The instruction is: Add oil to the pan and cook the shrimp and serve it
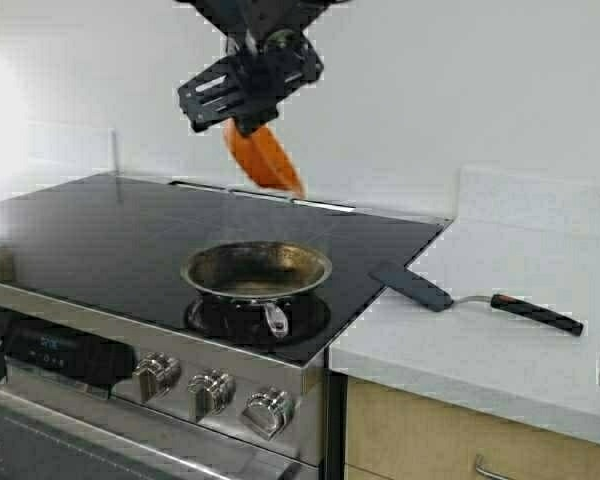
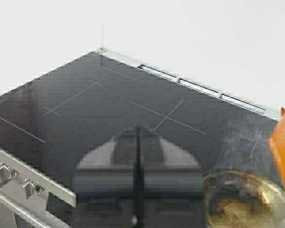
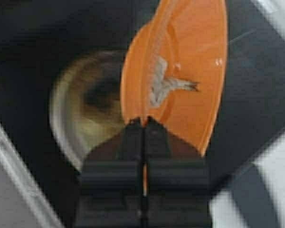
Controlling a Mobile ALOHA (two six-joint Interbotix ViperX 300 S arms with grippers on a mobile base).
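Right jaws (image 3: 143, 124) pinch the tilted orange bowl (image 3: 180, 71), shrimp (image 3: 164, 85) inside, above the pan (image 1: 257, 268); spatula (image 1: 460, 296) nearby.

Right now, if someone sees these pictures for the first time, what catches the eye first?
First is the orange bowl, tilted steeply in the air above the stove, with the right tool shut on its rim and the shrimp clinging inside. Below it the pan sits on the black cooktop, with faint smoke rising in the left wrist view. A black spatula lies on the white counter.
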